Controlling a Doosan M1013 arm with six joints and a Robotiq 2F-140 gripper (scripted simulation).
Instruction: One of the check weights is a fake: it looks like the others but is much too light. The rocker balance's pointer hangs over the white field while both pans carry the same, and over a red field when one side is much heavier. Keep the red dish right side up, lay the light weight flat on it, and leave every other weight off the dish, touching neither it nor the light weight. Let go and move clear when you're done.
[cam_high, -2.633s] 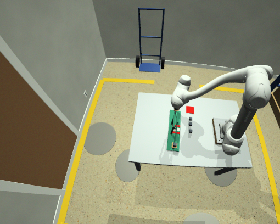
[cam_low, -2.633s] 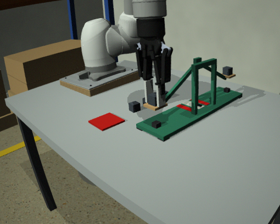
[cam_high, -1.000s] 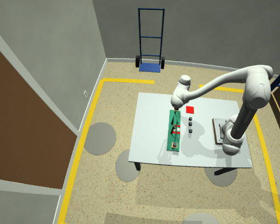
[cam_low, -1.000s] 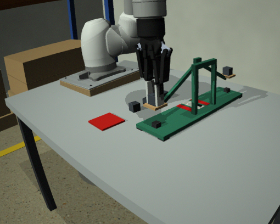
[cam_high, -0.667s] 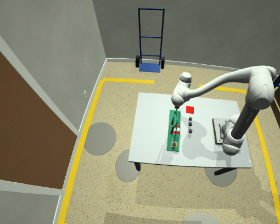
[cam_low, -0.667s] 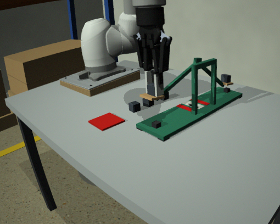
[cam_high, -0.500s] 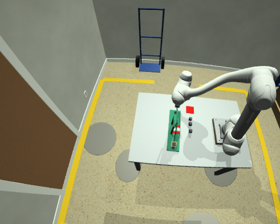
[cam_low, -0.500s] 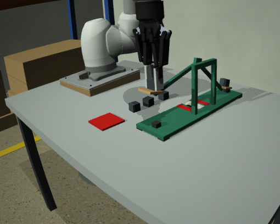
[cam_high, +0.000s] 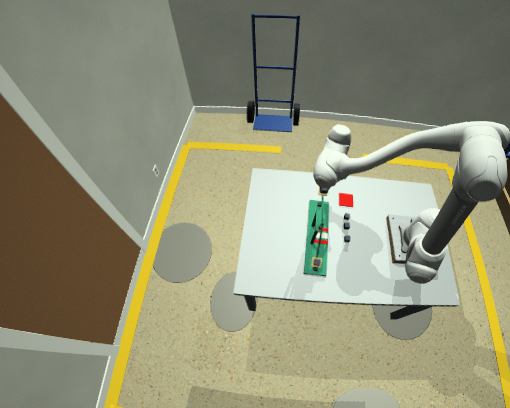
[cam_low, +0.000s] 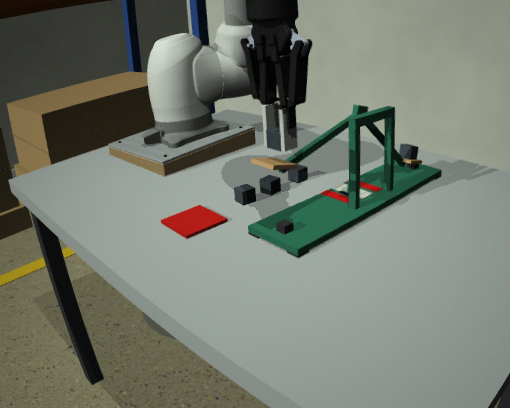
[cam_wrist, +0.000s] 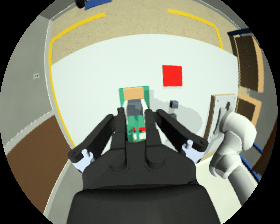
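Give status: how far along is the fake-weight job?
Done: nothing final; the red dish lies upright with no weight on it. In hand: the end effector is shut on a weight above the near pan; another weight sits on the far pan. Left: find the light one and lay it on the dish.

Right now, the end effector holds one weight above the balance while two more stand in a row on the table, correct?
Not quite: three weights stand in that row on the table, as the exterior view shows; the end effector does hold one weight above the balance.
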